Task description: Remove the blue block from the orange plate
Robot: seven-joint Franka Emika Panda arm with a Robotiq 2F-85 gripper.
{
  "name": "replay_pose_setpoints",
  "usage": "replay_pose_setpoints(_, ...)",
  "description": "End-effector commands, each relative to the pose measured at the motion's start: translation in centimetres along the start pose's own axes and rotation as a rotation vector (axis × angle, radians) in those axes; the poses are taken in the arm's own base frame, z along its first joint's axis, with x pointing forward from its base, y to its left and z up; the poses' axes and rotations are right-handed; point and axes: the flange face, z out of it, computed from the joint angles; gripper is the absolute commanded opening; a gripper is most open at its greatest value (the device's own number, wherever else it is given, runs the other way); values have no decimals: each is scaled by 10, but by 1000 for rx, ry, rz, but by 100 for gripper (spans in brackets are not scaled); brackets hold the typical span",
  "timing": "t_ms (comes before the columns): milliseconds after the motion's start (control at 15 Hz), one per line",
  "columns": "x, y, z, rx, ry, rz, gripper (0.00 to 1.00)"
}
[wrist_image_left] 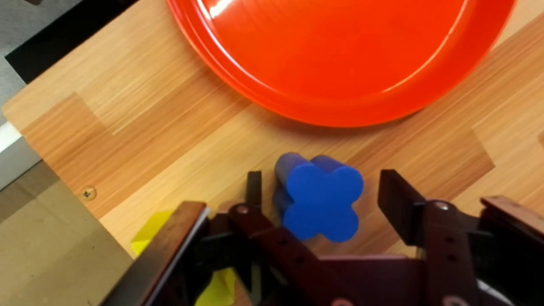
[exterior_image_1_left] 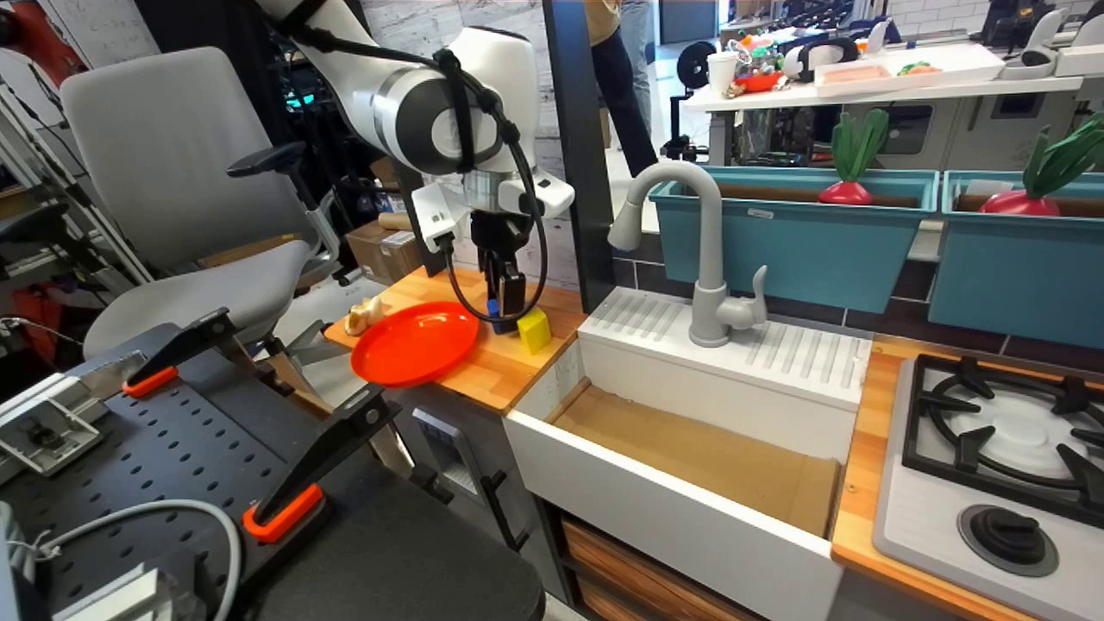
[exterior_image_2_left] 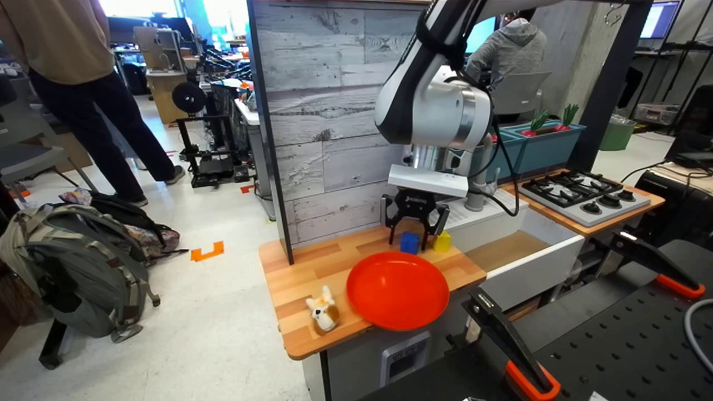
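The blue block [wrist_image_left: 323, 199] stands on the wooden counter beside the orange plate, not on it. It has a four-lobed top in the wrist view and also shows in both exterior views [exterior_image_1_left: 500, 325] [exterior_image_2_left: 409, 243]. The orange plate [wrist_image_left: 340, 51] lies flat and bare on the counter; it also shows in both exterior views [exterior_image_1_left: 414, 345] [exterior_image_2_left: 398, 289]. My gripper [wrist_image_left: 321, 191] is open and points down, with one finger on each side of the blue block and a visible gap on both sides. It also shows in an exterior view [exterior_image_2_left: 408, 244].
A small yellow block [exterior_image_2_left: 442, 241] stands close beside the gripper, near the sink [exterior_image_1_left: 673, 483]. A small plush toy [exterior_image_2_left: 323, 312] sits by the plate. A wall panel [exterior_image_2_left: 334, 167] rises behind the counter. The faucet [exterior_image_1_left: 709, 250] stands behind the sink.
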Motion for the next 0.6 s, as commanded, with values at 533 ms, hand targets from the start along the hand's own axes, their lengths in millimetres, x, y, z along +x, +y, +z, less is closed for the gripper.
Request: replay_pose_setpoints(533,-60,-47,-87,80,71,-162,100)
